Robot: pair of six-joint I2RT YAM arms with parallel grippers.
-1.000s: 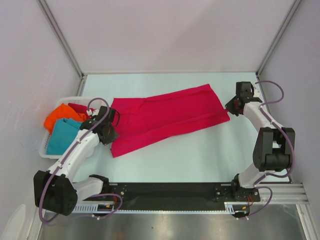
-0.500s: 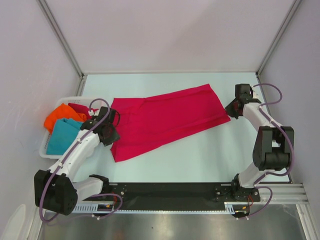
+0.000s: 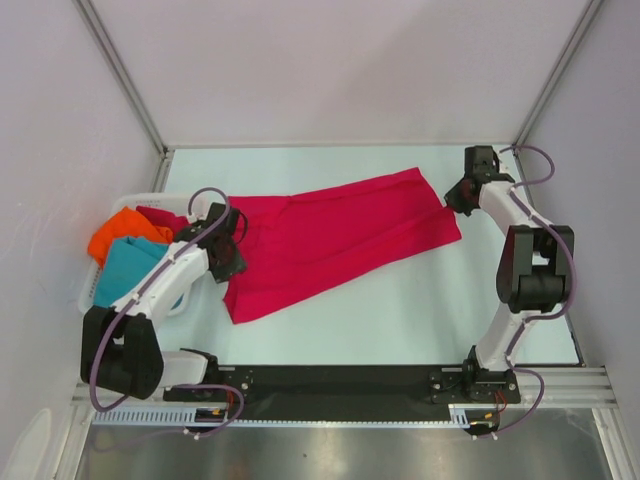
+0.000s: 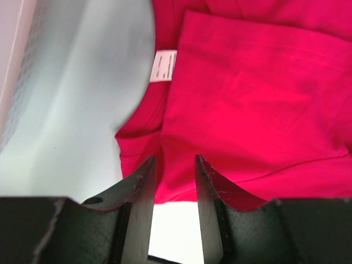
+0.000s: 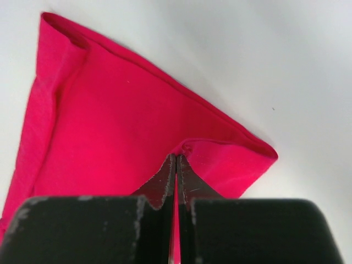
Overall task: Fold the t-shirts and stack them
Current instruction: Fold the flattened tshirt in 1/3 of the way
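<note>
Counting four t-shirts in all: seeing one crimson t-shirt (image 3: pixel 340 240) lying spread on the table (image 3: pixel 420 310), stretching from 8 o'clock to 2 o'clock in the top view, and three more bunched in the one white basket (image 3: pixel 88 300) at the table's 9 o'clock edge. Finding there one orange t-shirt (image 3: pixel 118 232), one teal t-shirt (image 3: pixel 128 268) at its 6 o'clock, and only a sliver of a second crimson t-shirt (image 3: pixel 158 214) at its 3 o'clock. Counting two end effectors. Pinching the 2 o'clock corner of the spread crimson t-shirt with the right end effector (image 5: pixel 176 159), with jaws pressed together on a pucker of cloth. Holding the left end effector (image 4: pixel 176 165) low over the 9 o'clock end of that shirt, with jaws partly apart and gripping nothing, and with one white label (image 4: pixel 164 66) showing at 12 o'clock beyond the fingertips.
</note>
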